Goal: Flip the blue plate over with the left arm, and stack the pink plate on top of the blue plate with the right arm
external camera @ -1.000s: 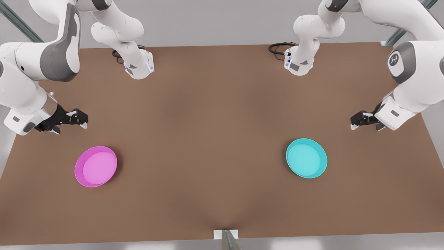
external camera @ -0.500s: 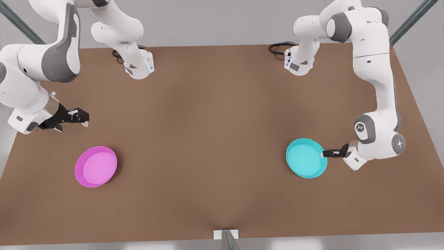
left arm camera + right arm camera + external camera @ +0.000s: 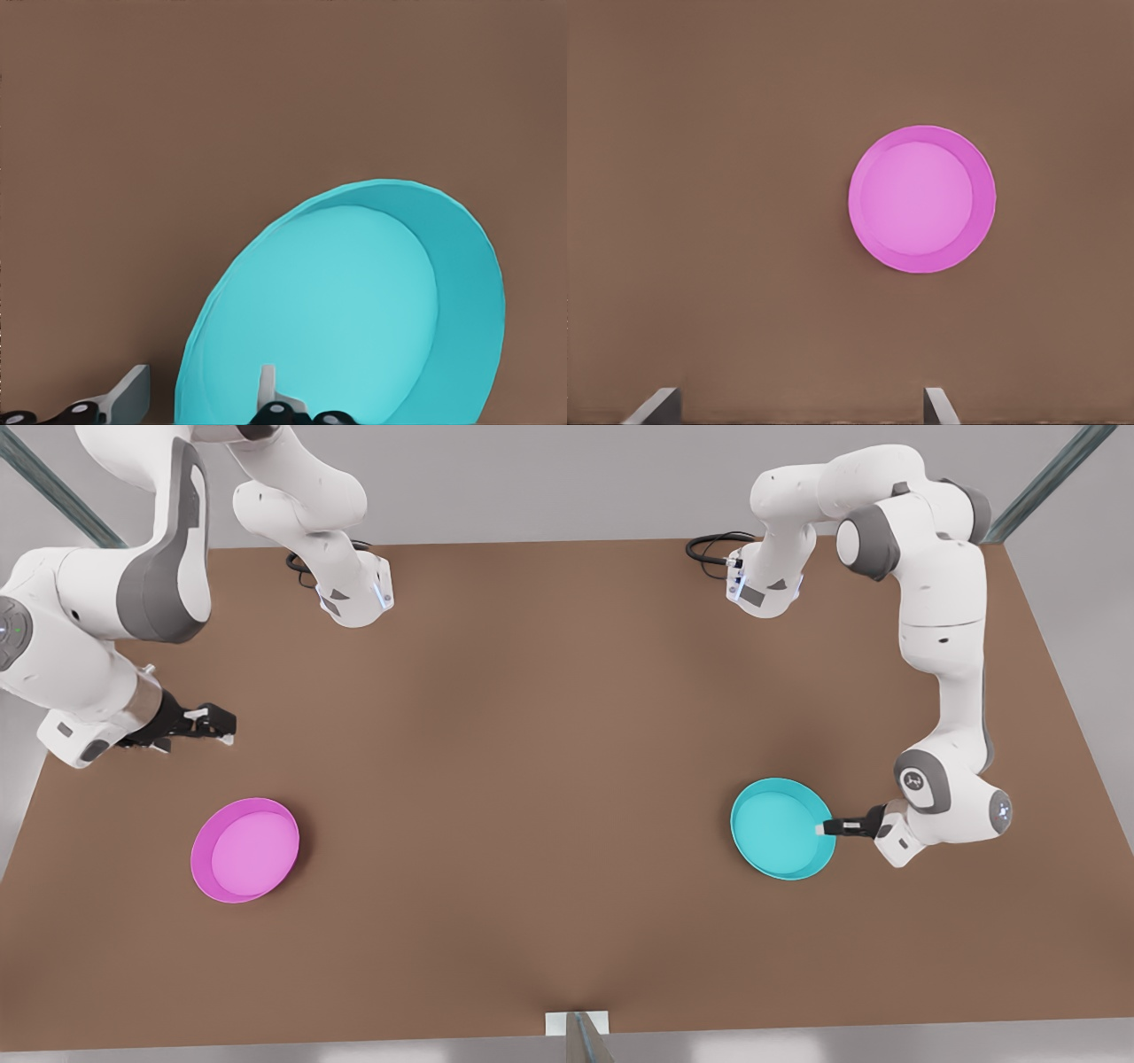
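The blue plate (image 3: 780, 828) lies right side up on the table at the front view's right. My left gripper (image 3: 824, 828) is low at its rim on the side toward the front view's right, and it is open. In the left wrist view one finger (image 3: 267, 390) is inside the blue plate (image 3: 354, 310) and the other finger (image 3: 131, 394) is outside, so the rim runs between them. The pink plate (image 3: 245, 849) sits right side up at the front view's left. My right gripper (image 3: 217, 724) hovers open above the table, short of the pink plate (image 3: 921, 198).
The brown table (image 3: 549, 779) carries both arm bases (image 3: 354, 598) at its far edge, with black cables (image 3: 709, 547) beside the one on the front view's right. A small bracket (image 3: 578, 1026) sits at the near edge.
My left arm swung down from the table's side to the blue plate and pushed its fingers over the rim. My right gripper drifted slightly up and inward.
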`<move>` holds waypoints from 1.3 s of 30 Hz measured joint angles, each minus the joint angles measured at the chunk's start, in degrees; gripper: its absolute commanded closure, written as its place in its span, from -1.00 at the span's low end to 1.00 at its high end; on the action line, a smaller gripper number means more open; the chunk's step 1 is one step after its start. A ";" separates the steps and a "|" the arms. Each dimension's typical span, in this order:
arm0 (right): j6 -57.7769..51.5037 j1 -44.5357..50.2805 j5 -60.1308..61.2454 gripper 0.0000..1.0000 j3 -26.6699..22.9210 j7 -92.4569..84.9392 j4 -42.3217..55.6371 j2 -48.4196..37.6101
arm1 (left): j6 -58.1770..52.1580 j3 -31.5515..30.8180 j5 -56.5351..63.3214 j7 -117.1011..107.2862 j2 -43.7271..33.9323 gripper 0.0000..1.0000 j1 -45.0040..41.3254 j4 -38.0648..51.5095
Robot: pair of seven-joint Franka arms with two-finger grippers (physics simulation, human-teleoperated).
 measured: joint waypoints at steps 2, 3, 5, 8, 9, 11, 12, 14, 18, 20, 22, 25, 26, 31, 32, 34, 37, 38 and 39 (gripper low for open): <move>0.97 -2.45 0.09 -1.00 1.16 0.08 -2.21 -2.20 | 0.98 -0.16 0.35 -0.09 0.52 -0.03 -0.01 0.08; 1.01 -2.60 0.09 -1.00 1.66 0.01 -2.88 -2.89 | 1.20 -0.33 0.46 -0.09 0.65 -0.03 -0.01 0.09; 1.47 -0.91 0.02 -1.00 1.72 0.00 -3.12 -2.84 | 1.65 -0.78 0.61 -0.18 0.88 0.00 -0.01 0.17; 1.66 -0.16 0.18 -1.00 2.71 0.02 -3.60 -3.12 | 2.16 -0.80 0.73 -0.18 1.23 0.08 0.00 0.18; 1.56 -2.80 0.13 -1.00 5.19 -0.43 -3.42 -4.48 | 2.18 -0.88 0.75 -0.18 1.32 0.14 0.00 0.09; 0.31 -5.41 -0.08 -1.00 6.79 -0.01 -3.69 -5.35 | 2.18 -0.87 0.78 -0.18 1.32 0.18 0.00 0.09; 0.75 -7.03 -0.16 -1.00 7.86 0.02 -3.70 -6.14 | 2.18 -0.88 0.81 -0.18 1.32 0.31 0.00 0.17; 0.85 -8.16 -0.78 -1.00 7.96 0.09 -4.16 -6.73 | 2.18 -0.88 0.84 -0.18 1.34 0.56 -0.07 0.16; 0.66 -7.43 -0.83 -1.00 7.47 2.45 -7.65 -7.12 | 2.18 -0.80 0.83 -0.10 1.33 0.57 -0.09 0.09; 1.36 -6.08 -0.87 -1.00 7.33 4.66 -7.92 -6.57 | 2.00 -0.81 0.83 -0.18 1.32 0.33 -0.09 0.09; 1.44 -4.70 -0.88 -1.00 7.33 4.59 -8.73 -6.54 | 1.92 -0.80 0.83 -0.03 1.36 0.15 -0.03 -0.09; 0.38 -2.77 -0.69 -1.00 7.26 3.91 -6.99 -2.78 | 1.77 -0.88 0.88 2.54 1.55 0.18 -0.04 0.05; -0.73 -3.17 -0.61 -1.00 7.27 3.78 -6.15 -1.66 | 1.74 -0.88 0.89 3.73 1.75 0.38 -0.05 0.21; -0.61 -6.25 -0.57 -1.00 7.42 3.87 -4.14 -0.54 | 1.66 -0.81 0.93 5.66 1.94 0.57 -0.01 0.18; -0.42 -5.41 -0.53 -1.00 7.44 3.79 -4.14 -0.60 | 1.51 -0.83 1.04 5.69 1.86 0.57 -0.10 0.34; -0.23 -6.95 -0.66 -1.00 7.42 3.78 -4.14 -0.64 | 1.05 -0.79 1.62 5.61 1.85 0.57 -0.01 0.77; 1.43 -7.31 -0.70 -1.00 7.42 3.78 -4.23 -0.55 | 0.93 -0.66 3.42 5.29 1.76 0.57 -0.06 1.44; 1.44 -6.59 -0.70 -1.00 7.42 3.78 -4.23 -0.55 | 0.37 -0.66 3.98 4.87 1.75 0.57 -0.01 2.33; 1.44 -6.28 -0.70 -1.00 7.43 3.78 -4.23 -0.55 | 0.01 -0.63 4.39 4.79 1.76 0.57 0.00 2.63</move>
